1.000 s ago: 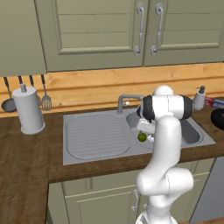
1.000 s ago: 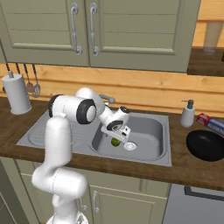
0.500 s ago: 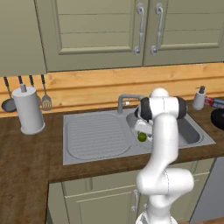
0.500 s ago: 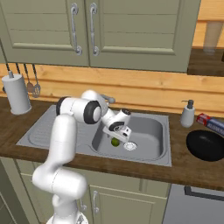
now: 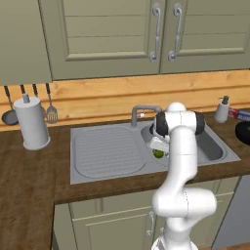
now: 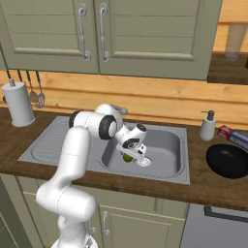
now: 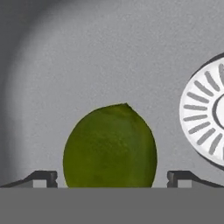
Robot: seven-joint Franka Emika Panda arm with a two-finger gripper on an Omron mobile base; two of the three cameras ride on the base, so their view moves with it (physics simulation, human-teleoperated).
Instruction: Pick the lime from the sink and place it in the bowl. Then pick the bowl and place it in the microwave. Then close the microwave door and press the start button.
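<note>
Reaching: gripper (image 7: 112,178) is hanging low at frame centre in the sink (image 6: 164,140), jaws spread wide.
Lime: lime (image 7: 110,146) is lying between the fingertips (image 7: 43,177), ungrasped, left of the drain (image 7: 205,116).

env: home kitchen (rendered) | steel sink (image 5: 107,152) with ribbed drainboard + tap (image 5: 141,112) set in dark wood counter (image 5: 27,171) | green panelled cabinets (image 5: 122,36) above and below | paper towel roll (image 5: 31,123), hanging utensils (image 5: 51,110), soap dispenser (image 6: 208,126), black pan (image 6: 227,160)

The lime (image 7: 110,146) lies in the sink (image 6: 164,167) beside the drain (image 7: 205,118).
</note>
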